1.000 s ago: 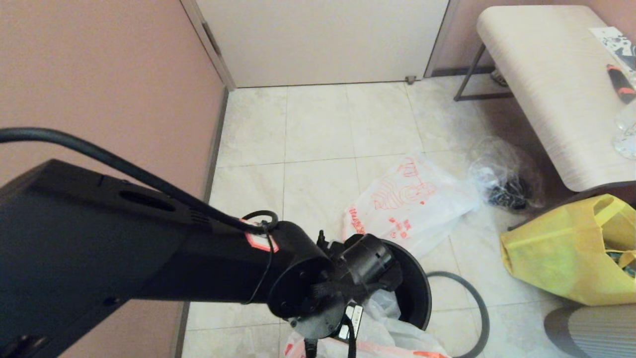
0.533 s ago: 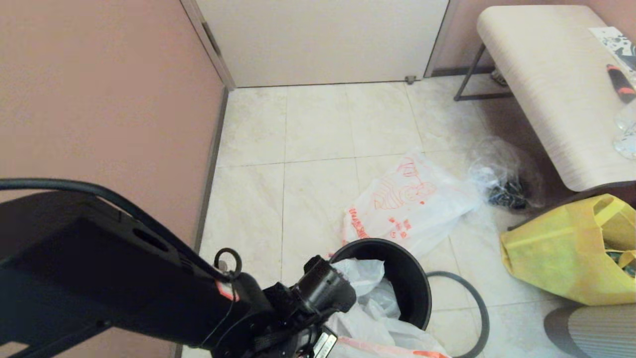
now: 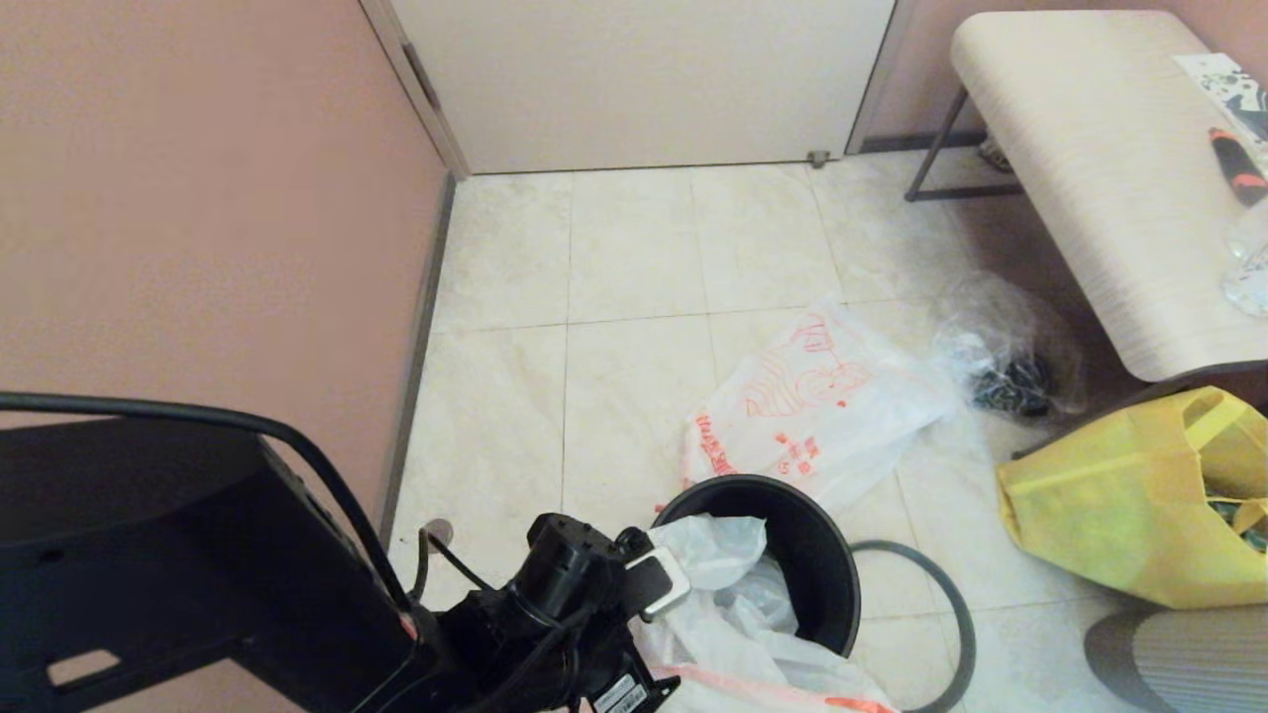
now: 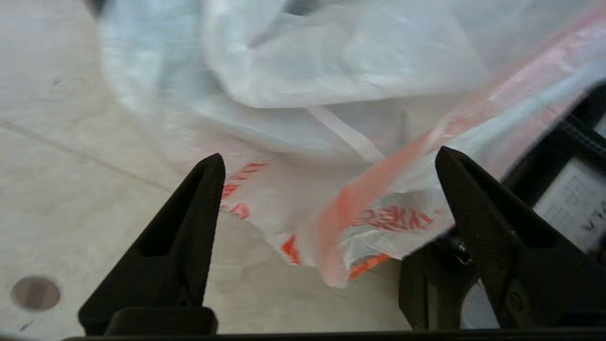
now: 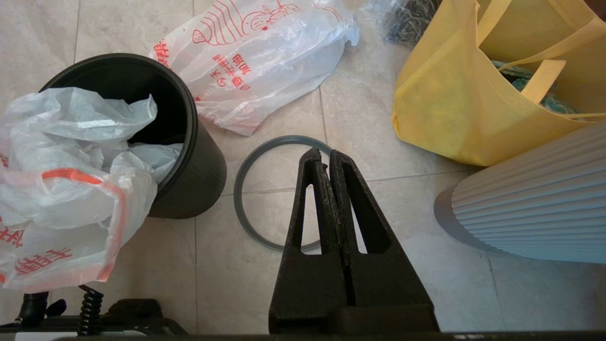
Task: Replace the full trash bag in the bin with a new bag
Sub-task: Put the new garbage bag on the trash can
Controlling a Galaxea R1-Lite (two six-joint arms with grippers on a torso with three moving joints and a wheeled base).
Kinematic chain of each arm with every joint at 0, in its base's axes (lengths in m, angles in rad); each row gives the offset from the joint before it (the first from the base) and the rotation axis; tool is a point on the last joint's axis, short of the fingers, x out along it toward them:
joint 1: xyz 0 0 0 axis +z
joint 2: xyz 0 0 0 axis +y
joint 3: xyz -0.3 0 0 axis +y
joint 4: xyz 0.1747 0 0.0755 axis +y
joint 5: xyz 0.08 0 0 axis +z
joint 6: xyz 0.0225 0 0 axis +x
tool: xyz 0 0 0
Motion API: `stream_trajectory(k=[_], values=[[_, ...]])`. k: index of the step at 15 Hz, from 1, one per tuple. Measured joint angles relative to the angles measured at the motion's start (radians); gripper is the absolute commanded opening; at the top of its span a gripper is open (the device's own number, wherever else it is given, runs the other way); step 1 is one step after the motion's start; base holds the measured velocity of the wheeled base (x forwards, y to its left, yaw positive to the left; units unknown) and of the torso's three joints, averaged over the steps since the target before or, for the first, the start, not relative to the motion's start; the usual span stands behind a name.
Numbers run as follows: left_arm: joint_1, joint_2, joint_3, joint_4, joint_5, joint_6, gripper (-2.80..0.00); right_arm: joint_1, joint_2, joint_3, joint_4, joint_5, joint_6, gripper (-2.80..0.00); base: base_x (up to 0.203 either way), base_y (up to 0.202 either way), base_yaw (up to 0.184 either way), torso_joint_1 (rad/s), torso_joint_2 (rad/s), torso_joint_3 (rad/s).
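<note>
- Since a second ago the left arm has dropped a little, and its jaws have opened.
- Now the left gripper (image 4: pixel 326 189) is spread wide and holds nothing. It sits at the bottom of the head view, just beside the bin (image 3: pixel 822 564).
- The new bag (image 3: pixel 733 614) is half in the bin. Its top is stuffed inside, and its red-edged part hangs out over the near side, down to the floor (image 3: pixel 634 248).
- In the left wrist view the bag's red-printed edge lies between the open fingers (image 4: pixel 189 222), but they do not pinch it.
- The full bag (image 3: pixel 822 406) is the clear one on the floor by the bench, at the right of the head view. So it is already out.
- The rim hoop (image 5: pixel 251 208) lies flat on the floor beside the bin, at its right in the head view. It is not on the bin yet.
- The right gripper (image 5: pixel 326 156) is shut tight and empty. It hangs over the hoop and does no work.
- A yellow tote (image 3: pixel 1129 495) and the clear bag (image 3: pixel 1010 356) sit at the right.
- I think the step now is lining the bin with the new bag.
- Next, the left gripper likely needs to grab the loose edge and pull it around the bin's top. The thin plastic may slip or bunch up.
</note>
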Motion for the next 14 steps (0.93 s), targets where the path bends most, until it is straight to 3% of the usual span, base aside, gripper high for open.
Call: stream_trajectory(k=[9,10,14], values=[[-0.010,0.048,-0.009,0.010,-0.081,0.126,0.00,-0.001,0.000,0.000,0.000,0.000,0.000,-2.80,0.000,0.000,0.000,0.000,0.00,0.000],[-0.010,0.056,-0.018,0.022,-0.091,0.136,-2.80,-0.001,0.000,0.000,0.000,0.000,0.000,-2.80,0.000,0.000,0.000,0.000,0.00,0.000],[-0.006,0.066,-0.053,0.042,-0.095,0.134,-2.80,-0.001,0.000,0.000,0.000,0.000,0.000,-2.80,0.000,0.000,0.000,0.000,0.00,0.000]])
